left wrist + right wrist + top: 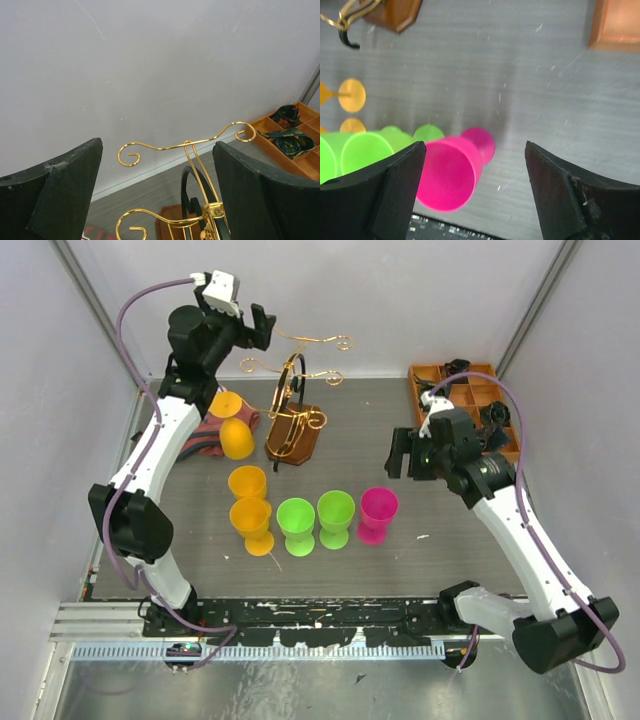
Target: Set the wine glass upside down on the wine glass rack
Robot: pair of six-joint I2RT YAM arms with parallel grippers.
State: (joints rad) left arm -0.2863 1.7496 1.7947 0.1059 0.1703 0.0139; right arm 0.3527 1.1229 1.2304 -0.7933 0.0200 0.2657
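Currently, the gold wire wine glass rack on a dark wooden base (295,440) is seen upper centre, the empty, open left gripper (258,330) raised beside its scrolls. The right gripper (406,456), also open, is poised over the upright pink plastic wine glass (378,512), likely for grasping.

An orange compartment tray (418,382) holding dark rolled cloths (289,144) sits on the grey bench (400,570) just behind the right gripper (400,454); a crumpled red cloth (208,436) lies well below the left gripper (258,332).

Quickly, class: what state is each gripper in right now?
Left gripper: open, holding nothing.
Right gripper: open, holding nothing.
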